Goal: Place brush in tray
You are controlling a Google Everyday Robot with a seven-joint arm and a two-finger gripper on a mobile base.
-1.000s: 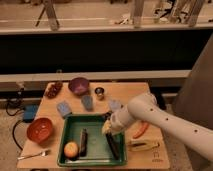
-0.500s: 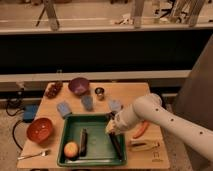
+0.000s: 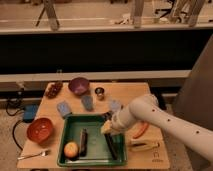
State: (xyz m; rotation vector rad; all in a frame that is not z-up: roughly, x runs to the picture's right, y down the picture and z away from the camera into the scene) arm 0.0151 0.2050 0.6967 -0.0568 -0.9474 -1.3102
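Observation:
The dark-green tray (image 3: 68, 131) sits at the table's front middle. The slim black brush (image 3: 111, 147) lies inside it along the right side, pointing from the back toward the front rim. My gripper (image 3: 107, 128) hangs over the tray's right part, right at the brush's far end; I cannot tell whether it touches the brush. The white arm (image 3: 150, 112) reaches in from the right. A shorter, stubbier dark object (image 3: 83, 141) and an apple (image 3: 71, 149) also lie in the tray.
A red bowl (image 3: 40, 129) stands left of the tray and a purple bowl (image 3: 79, 85) at the back. A small metal cup (image 3: 100, 92) and blue-grey pads (image 3: 64, 108) lie behind the tray. A red-orange object (image 3: 141, 131) and a pale yellowish tool (image 3: 144, 145) lie to the right. A fork (image 3: 35, 155) is at the front left.
The arm's elbow has shifted slightly to the right. The gripper stays over the tray's right part, and the brush's front end has swung slightly to the left.

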